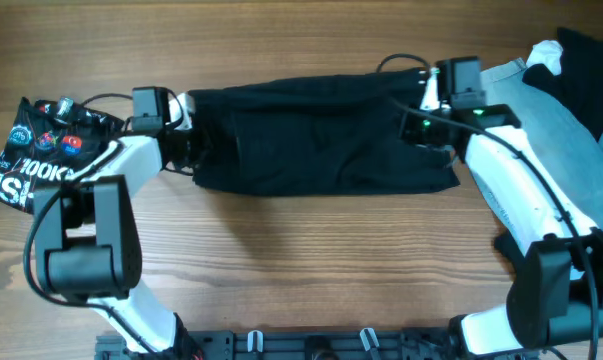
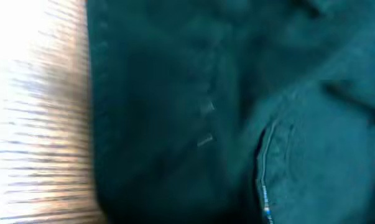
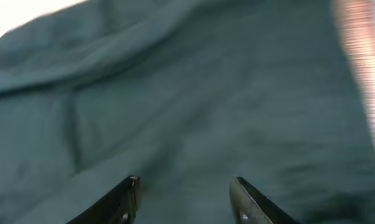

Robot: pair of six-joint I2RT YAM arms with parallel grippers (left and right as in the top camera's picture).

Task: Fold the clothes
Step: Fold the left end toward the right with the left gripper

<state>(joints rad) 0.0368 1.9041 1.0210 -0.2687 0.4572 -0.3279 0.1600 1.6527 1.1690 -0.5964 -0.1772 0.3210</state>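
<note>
Surface: brown wood-grain table point(image 1: 301, 260), bare in the near half. Item one, the work piece: large plain black cloth garment point(image 1: 321, 140), lying as a long flat band across the middle of the table, with creases on top and its near edge fairly straight. Item two: my left gripper point(image 1: 188, 148), at the band's left end. Its wrist view shows only blurred dark cloth, a stitched seam and a strip of table, with no fingers in sight, so I cannot tell whether it is parted or pinched. Item three: my right gripper point(image 3: 184, 193), at the band's right end, jaws spread over the cloth with nothing between the fingertips point(image 3: 130, 198). Item four, waiting stock: light-blue denim piece point(image 1: 541, 110) at the far right with a dark piece lying on it, and a black printed garment point(image 1: 41, 150) at the far left. Handling note, by my judgement: the band wants another fold. I should pinch every layer at each end at matching depth, lift both ends level, and lay edge on edge without dragging the middle.
</note>
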